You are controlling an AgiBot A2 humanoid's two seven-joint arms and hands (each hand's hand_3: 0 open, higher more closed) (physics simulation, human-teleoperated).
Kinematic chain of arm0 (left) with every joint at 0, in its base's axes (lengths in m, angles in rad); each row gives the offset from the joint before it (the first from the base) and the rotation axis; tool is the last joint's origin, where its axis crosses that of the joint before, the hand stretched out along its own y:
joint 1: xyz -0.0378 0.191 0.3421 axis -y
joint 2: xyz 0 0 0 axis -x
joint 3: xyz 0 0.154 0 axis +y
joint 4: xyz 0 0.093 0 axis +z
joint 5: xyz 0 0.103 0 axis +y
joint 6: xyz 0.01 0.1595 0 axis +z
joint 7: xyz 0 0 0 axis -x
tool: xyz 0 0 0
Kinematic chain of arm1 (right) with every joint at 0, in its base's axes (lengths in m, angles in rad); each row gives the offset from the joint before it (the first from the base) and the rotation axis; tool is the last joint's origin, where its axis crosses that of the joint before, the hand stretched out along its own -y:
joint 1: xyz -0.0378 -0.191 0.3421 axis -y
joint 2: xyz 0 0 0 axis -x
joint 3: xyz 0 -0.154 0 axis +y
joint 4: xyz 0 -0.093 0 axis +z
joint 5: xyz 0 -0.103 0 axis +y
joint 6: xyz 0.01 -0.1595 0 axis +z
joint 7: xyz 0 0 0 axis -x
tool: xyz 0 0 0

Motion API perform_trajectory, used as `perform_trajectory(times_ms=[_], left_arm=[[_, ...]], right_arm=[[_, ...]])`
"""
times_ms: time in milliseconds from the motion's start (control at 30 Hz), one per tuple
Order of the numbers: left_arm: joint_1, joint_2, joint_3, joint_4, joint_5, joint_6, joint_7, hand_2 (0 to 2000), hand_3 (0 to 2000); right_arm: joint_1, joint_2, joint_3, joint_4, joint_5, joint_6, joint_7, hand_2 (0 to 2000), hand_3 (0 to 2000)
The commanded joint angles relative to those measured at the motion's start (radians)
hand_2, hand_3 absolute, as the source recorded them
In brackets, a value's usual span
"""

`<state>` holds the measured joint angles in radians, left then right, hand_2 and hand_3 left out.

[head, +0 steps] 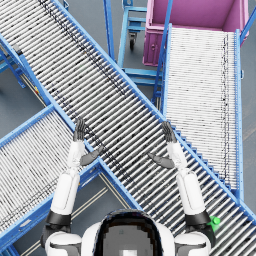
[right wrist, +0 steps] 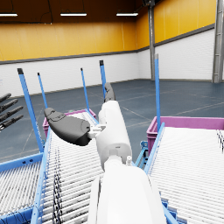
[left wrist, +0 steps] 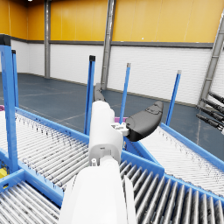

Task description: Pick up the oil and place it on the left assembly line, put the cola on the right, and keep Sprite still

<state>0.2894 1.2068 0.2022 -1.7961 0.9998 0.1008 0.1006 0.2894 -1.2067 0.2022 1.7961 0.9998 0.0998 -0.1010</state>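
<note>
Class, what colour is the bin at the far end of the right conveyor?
Magenta. The bin shows best in the head view.

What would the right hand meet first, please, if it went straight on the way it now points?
The right hand points away from the robot, above the central conveyor, with no bottle ahead. The first thing in line seems to be a blue upright post, though depth is unclear.

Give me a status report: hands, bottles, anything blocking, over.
Both empty: left hand open, right hand open, over the middle conveyor. No oil, cola or Sprite in view. Small green thing by right elbow, can't identify. No obstruction seen.
</note>
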Motion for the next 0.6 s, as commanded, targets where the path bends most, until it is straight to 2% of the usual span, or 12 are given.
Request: perform_trajectory(times_ms=[33, 600], left_arm=[[0.0, 0.0, 0.0, 0.0, 0.0, 0.0, 0.0, 0, 0], [0.0, 0.0, 0.0, 0.0, 0.0, 0.0, 0.0, 0, 0]], right_arm=[[0.0, 0.0, 0.0, 0.0, 0.0, 0.0, 0.0, 0, 0], [0.0, 0.0, 0.0, 0.0, 0.0, 0.0, 0.0, 0, 0]])
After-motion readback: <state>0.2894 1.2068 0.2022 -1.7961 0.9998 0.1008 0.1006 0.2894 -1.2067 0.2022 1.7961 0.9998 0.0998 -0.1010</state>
